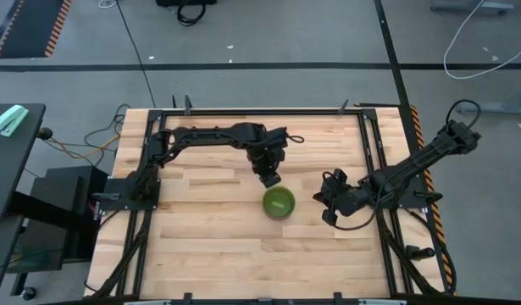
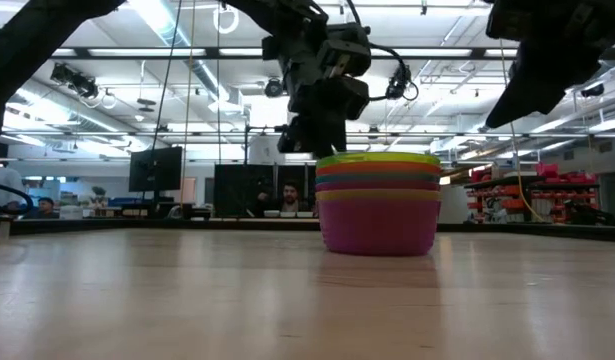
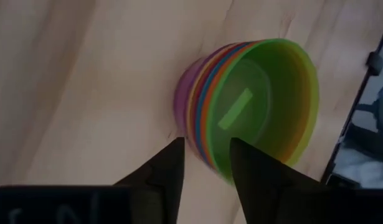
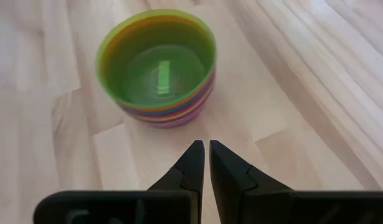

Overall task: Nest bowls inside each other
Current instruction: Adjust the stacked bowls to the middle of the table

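Since all the bowls point(image 1: 278, 203) sit in one stack near the middle of the wooden surface point(image 1: 201, 246), green one on top, the nesting looks done. The left pincer point(image 1: 269, 179) hangs just beside the stack's rim, on the far side, nearer than the other. Its fingers point(image 3: 169, 171) are a little apart and hold nothing. That arm reaches over from the left and bends down. The right pincer point(image 1: 329, 203) waits close by on the other side, its fingers together.

lab/workshop | ceiling strip lights point(image 2: 177, 45) | monitors point(image 2: 155, 168) | storage shelves point(image 2: 532, 195)
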